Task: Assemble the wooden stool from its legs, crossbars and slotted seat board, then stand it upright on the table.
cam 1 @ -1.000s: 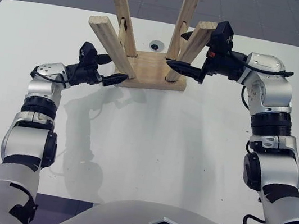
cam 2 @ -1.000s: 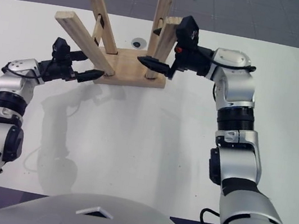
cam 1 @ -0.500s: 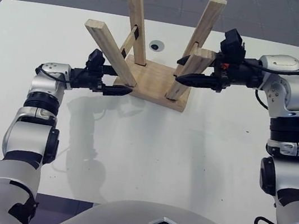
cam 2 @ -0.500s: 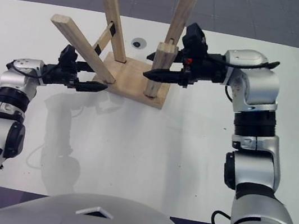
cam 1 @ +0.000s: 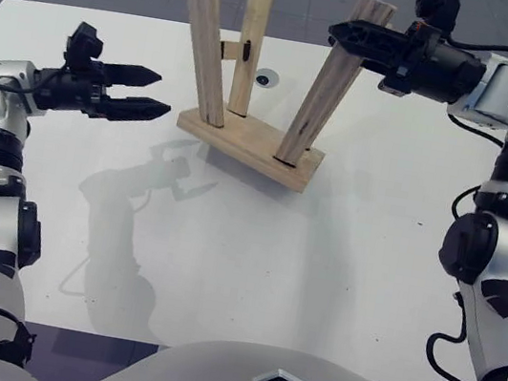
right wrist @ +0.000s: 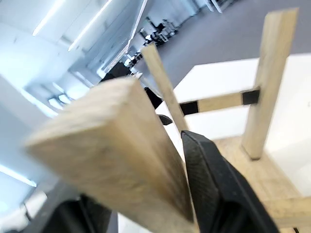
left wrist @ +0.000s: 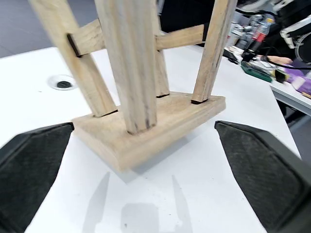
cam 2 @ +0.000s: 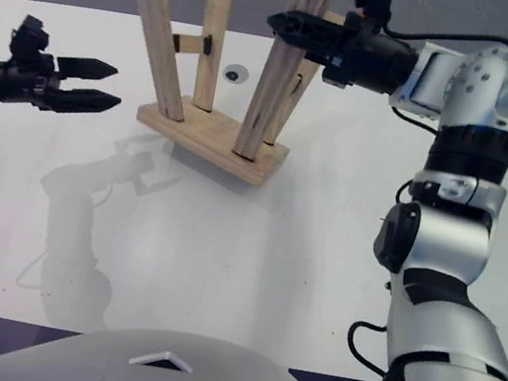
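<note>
The stool [cam 1: 247, 141] stood upside down: its pale wooden seat board [cam 1: 269, 154] was tipped, its near edge lifted off the white table [cam 1: 270, 270], and its legs [cam 1: 204, 38] rose from the board, splaying outward. In the left wrist view four legs showed, joined partway up by short crossbars [left wrist: 180, 36] set into dark slots.

The right gripper [cam 1: 356, 35] was up at the free end of the leg nearest it [cam 1: 322, 95], its dark fingers [right wrist: 214, 184] pinching that end from both sides; the blunt sawn tip of the leg sat between them in the right wrist view. The rest of the stool hung below and beyond this gripper, down to the tipped board.

The left gripper [cam 1: 158, 92] hovered above the table with its fingers [left wrist: 29, 165] spread wide and nothing between them. The stool stood near its fingertips but apart from them, straight ahead of the open gap.

A small round hole [cam 1: 266, 78] in the tabletop lay past the stool from the left gripper. Behind the stool, in the left wrist view, a second table [left wrist: 286, 92] carried small cluttered items.
</note>
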Available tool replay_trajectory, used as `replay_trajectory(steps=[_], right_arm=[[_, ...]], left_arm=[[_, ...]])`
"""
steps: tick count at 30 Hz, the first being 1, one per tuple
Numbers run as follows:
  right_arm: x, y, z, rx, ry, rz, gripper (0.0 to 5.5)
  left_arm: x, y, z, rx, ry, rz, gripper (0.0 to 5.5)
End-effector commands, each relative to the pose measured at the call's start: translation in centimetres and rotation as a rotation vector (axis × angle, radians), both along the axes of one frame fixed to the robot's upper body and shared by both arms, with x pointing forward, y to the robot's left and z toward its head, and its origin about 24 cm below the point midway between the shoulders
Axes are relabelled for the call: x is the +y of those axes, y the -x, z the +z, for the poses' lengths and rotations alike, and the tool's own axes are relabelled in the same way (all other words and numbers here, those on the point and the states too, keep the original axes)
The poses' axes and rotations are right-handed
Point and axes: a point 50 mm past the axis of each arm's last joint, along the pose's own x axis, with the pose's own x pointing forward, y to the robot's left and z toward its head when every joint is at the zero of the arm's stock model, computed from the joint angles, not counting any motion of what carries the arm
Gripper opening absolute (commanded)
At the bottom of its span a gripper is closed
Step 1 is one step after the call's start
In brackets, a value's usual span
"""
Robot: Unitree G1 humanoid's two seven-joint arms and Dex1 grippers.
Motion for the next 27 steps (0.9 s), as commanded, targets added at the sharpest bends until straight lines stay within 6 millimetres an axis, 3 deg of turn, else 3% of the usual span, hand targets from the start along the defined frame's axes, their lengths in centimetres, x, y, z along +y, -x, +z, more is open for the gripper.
replay_trajectory(steps=[1, 8, 12, 16, 19, 22, 27], right_arm=[[-1.5, -2.2, -5.5, 0.298, 0.069, -0.340, 2.90], [-4.6, -3.5, -5.0, 0.183, -0.186, -0.572, 4.03], [-7.8, -3.4, -5.8, 0.157, -0.169, -0.765, 4.61], [-11.2, -1.9, -7.2, 0.115, 0.020, -0.829, 5.29], [-12.3, 0.8, -8.1, -0.021, 0.325, -0.778, 5.39], [-8.8, 4.7, -8.5, -0.301, 0.568, -0.550, 5.39], [-3.5, 9.1, -10.6, -0.467, 0.695, -0.232, 5.39]], left_arm=[[0.5, -0.6, 0.8, -0.039, -0.003, 0.057, 5.40], [-1.4, -0.2, -2.1, 0.033, 0.028, -0.010, 5.40], [-1.7, 0.5, -2.9, 0.056, 0.045, -0.023, 5.40], [-1.8, 1.1, -3.0, 0.028, 0.060, 0.002, 5.40], [-1.8, 1.6, -3.0, -0.032, 0.039, 0.036, 5.40], [-2.0, 1.8, -2.8, -0.112, 0.024, 0.099, 5.40], [-2.3, 2.1, -3.1, -0.141, 0.010, 0.121, 5.40]])
